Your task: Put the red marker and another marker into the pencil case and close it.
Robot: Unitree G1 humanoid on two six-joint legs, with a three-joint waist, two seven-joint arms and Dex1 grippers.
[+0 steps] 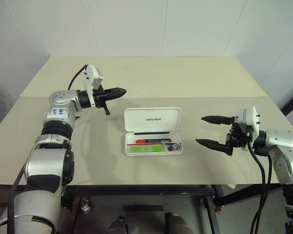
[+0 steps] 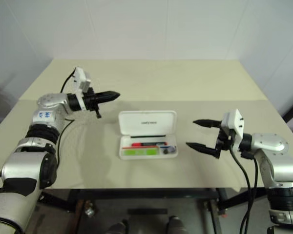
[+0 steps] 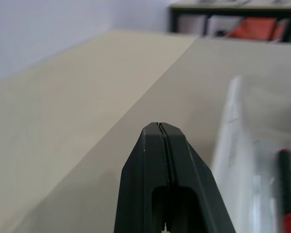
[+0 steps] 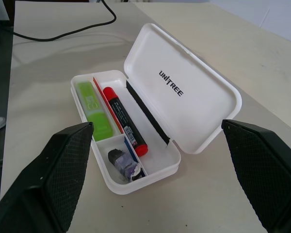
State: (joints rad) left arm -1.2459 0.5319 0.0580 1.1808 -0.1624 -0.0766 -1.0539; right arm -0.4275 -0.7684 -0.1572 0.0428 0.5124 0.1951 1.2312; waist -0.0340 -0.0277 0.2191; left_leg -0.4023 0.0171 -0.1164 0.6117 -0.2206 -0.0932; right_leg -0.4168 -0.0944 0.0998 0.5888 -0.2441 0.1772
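Observation:
The white pencil case [image 1: 153, 119] lies open mid-table, its lid [image 4: 184, 92] tipped back. Inside its tray lie the red marker [image 4: 123, 119] with its dark barrel and, beside it, the other marker, a chunky light-green highlighter [image 4: 93, 107]. My left gripper [image 1: 122, 91] is shut with nothing between its fingers, hovering above the table to the left of and behind the case. To the right of the case my right gripper [image 1: 210, 130] stands open and empty, pointing at the case with its fingers [image 4: 63, 170] wide apart.
A small dark object [image 4: 122, 162] sits in the case's end compartment. The beige table [image 1: 151, 78] has free room behind the case. A black cable [image 4: 63, 31] runs across the table near the left arm. Another table with something orange-red beneath it stands beyond the table.

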